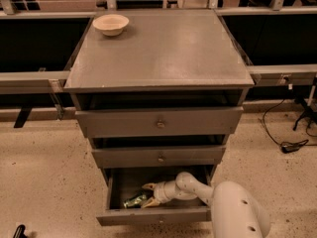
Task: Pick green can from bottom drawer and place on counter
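Observation:
The bottom drawer (153, 216) is pulled open at the foot of the grey cabinet. The green can (133, 201) lies on its side on the drawer floor, left of middle. My gripper (147, 195) reaches into the drawer from the right on a white arm. Its pale fingers are spread, one above and one below the can's right end, and do not grip it. The counter (163, 48) is the flat grey top of the cabinet.
A cream bowl (111, 24) sits at the counter's back left corner. Two wider grey drawers (158, 123) above the open one are shut. My white arm body (237, 214) stands at the lower right. Cables (292, 145) lie on the floor at right.

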